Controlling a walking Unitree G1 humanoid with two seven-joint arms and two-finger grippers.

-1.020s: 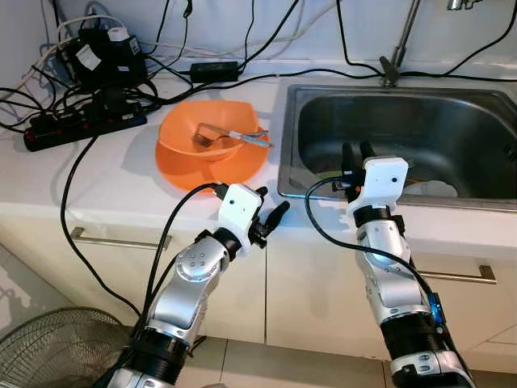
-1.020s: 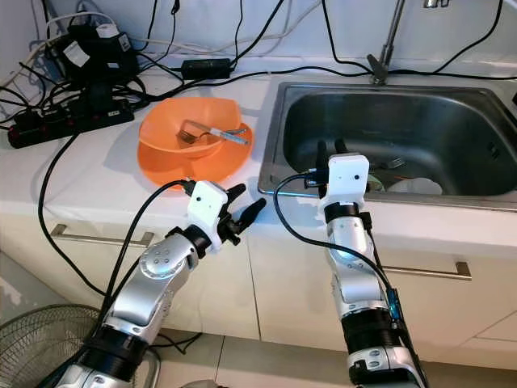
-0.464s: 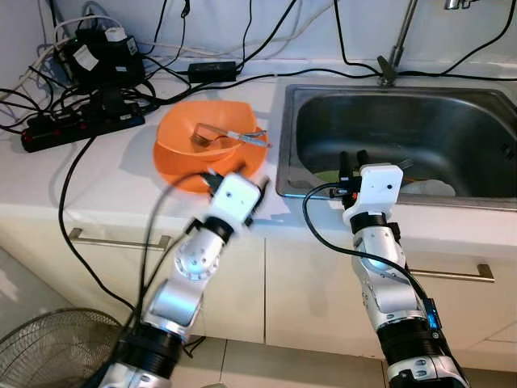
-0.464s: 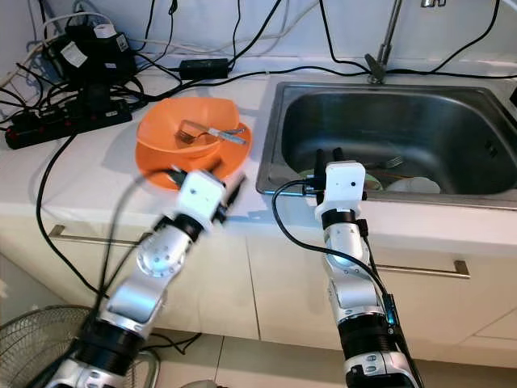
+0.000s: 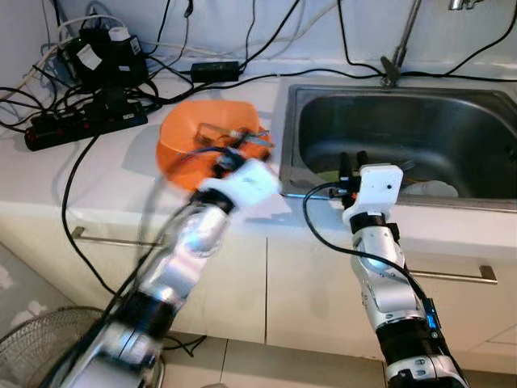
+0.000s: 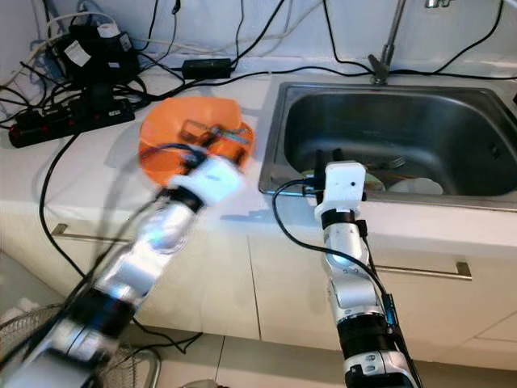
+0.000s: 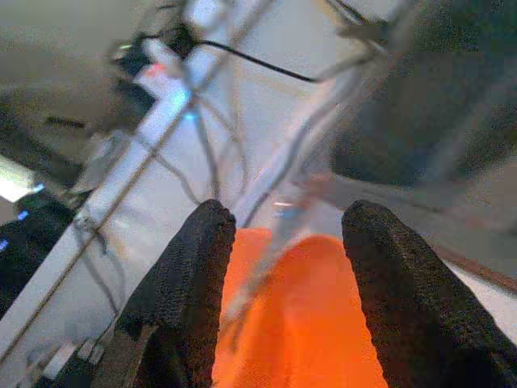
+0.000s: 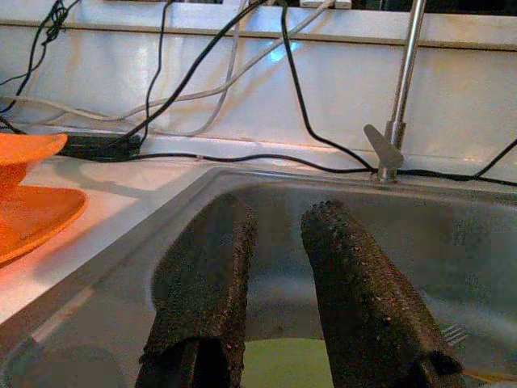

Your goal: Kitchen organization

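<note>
I have the left arm raised over the white countertop [image 5: 97,174], heavily motion-blurred in both eye views. The left gripper [image 7: 283,267] sits above the orange bowl [image 5: 182,137]; in its wrist view the two black fingers [image 7: 190,283] are spread apart with orange surface between them and nothing held. A metal utensil [image 5: 230,133] lies inside the bowl (its exact type I cannot tell through the blur). The bowl rests on an orange plate [image 8: 32,214] on the counter, just beside the left rim of the steel sink [image 5: 485,121].

The right gripper [image 5: 352,166] hangs at the near-left rim of the sink. Its wrist view shows the fingers [image 8: 202,275] parted by a narrow gap, gripping nothing, pointing into the basin toward the tap [image 8: 400,97] at the back wall. Below the fingertips a pale green item [image 8: 283,360] lies on the sink floor; I cannot identify it. A white dish [image 5: 432,187] and a fork [image 6: 392,162] also lie in the basin.

At the back left of the counter, a black power strip [image 5: 81,125] and tangled cables [image 5: 242,48] sit well apart from the bowl.
</note>
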